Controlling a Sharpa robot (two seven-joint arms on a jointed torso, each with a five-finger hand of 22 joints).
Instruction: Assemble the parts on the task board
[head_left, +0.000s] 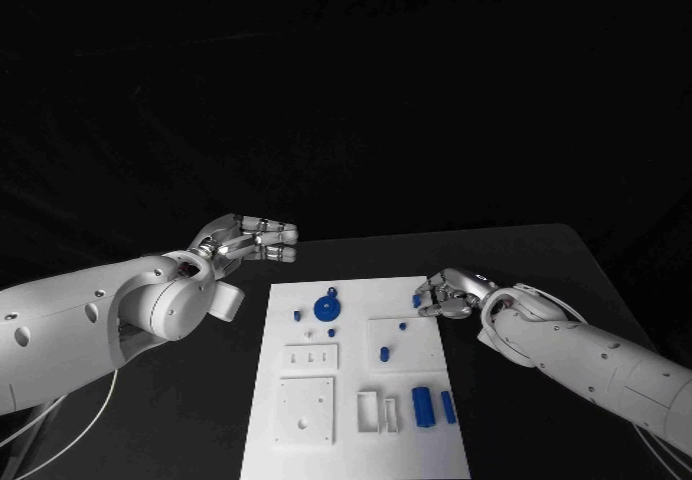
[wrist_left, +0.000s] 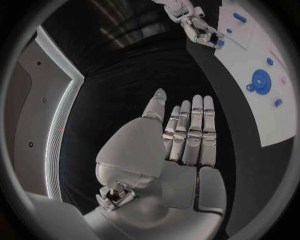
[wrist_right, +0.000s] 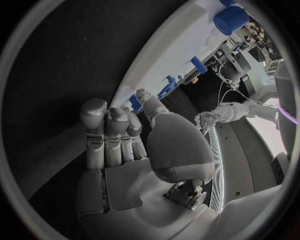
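The white task board (head_left: 361, 440) lies in the middle of the black table. On it are a round blue disc (head_left: 327, 307), a few small blue pegs (head_left: 385, 352) and two longer blue parts (head_left: 421, 405). My right hand (head_left: 450, 296) is at the board's right edge near the far end and is about to pinch a small blue part (head_left: 418, 299) between thumb and finger; the same part (wrist_right: 135, 103) sits by the thumb tip. My left hand (head_left: 254, 240) hovers off the board's far left corner, its fingers (wrist_left: 190, 131) straight and holding nothing. The board (wrist_left: 278, 125) and disc (wrist_left: 260, 81) lie beside it.
White blocks and raised plates (head_left: 307, 408) stand on the near half of the board. Bare black table (head_left: 548, 260) surrounds the board on all sides. My left forearm (head_left: 87, 320) lies over the table's left part.
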